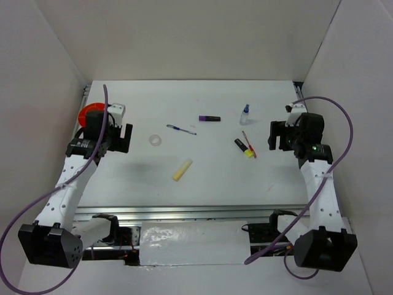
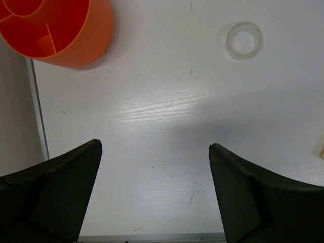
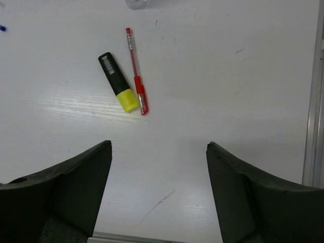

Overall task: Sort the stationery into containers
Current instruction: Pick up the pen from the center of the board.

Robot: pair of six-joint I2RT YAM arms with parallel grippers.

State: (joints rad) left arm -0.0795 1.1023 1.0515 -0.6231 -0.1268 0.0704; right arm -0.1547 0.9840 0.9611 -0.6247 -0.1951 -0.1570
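My left gripper [image 1: 124, 139] is open and empty, hovering over bare table [image 2: 155, 147]. The orange-red cup [image 1: 90, 113] stands behind it at the far left, partly hidden by the wrist; the left wrist view shows its inner dividers [image 2: 61, 30]. The white tape ring [image 1: 156, 140] [image 2: 243, 40] lies to its right. The blue pen [image 1: 181, 129], purple marker [image 1: 209, 118], bottle [image 1: 245, 114] and pale yellow stick [image 1: 182, 169] lie mid-table. My right gripper [image 1: 274, 136] [image 3: 158, 144] is open and empty, right of the highlighter [image 1: 244, 148] [image 3: 117, 83] and red pen [image 1: 249, 144] [image 3: 135, 73].
White walls enclose the table on three sides. A metal rail [image 1: 184, 212] runs along the near edge, and a rail edge [image 3: 314, 101] shows at the right side. Purple cables loop from both arms.
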